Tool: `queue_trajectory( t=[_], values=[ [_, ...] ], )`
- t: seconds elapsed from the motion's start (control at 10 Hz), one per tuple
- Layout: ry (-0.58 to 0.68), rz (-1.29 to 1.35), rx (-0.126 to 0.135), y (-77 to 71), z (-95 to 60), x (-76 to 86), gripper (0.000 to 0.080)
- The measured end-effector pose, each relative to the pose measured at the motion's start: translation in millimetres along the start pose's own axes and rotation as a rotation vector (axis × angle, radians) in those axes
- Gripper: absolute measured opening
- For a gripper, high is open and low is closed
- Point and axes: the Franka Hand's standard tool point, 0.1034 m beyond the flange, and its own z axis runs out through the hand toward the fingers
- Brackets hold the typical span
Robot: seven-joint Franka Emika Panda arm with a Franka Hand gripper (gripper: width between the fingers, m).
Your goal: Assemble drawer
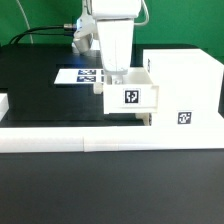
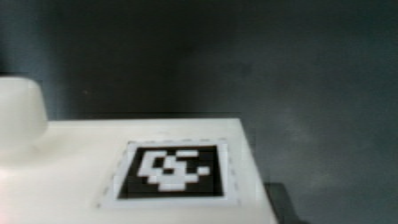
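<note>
You see the small drawer box in the middle of the exterior view, its front face carrying a black-and-white marker tag. It sits against the left side of the larger white drawer housing, which stands on the exterior view's right and bears its own tag on the near face. The box appears partly pushed into the housing, though how far it goes in you cannot tell.

Directly above the drawer box, the gripper hangs down from the white arm, its lower end reaching the box's top edge. Whether the fingers are apart or together, or clamped on anything, you cannot tell from either view.

In the wrist view you look down on a white panel with a tag printed on it, and a rounded white shape at the edge.

Farther back and to the left lies the marker board on the black table. A white rail runs along the near side of the table.
</note>
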Motion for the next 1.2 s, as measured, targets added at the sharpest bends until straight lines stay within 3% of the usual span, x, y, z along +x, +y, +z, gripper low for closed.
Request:
queue_trajectory(
  t=[1.2],
  values=[
    [-0.005,-0.04,-0.008,1.3,0.1,0.3,0.0044]
  ],
)
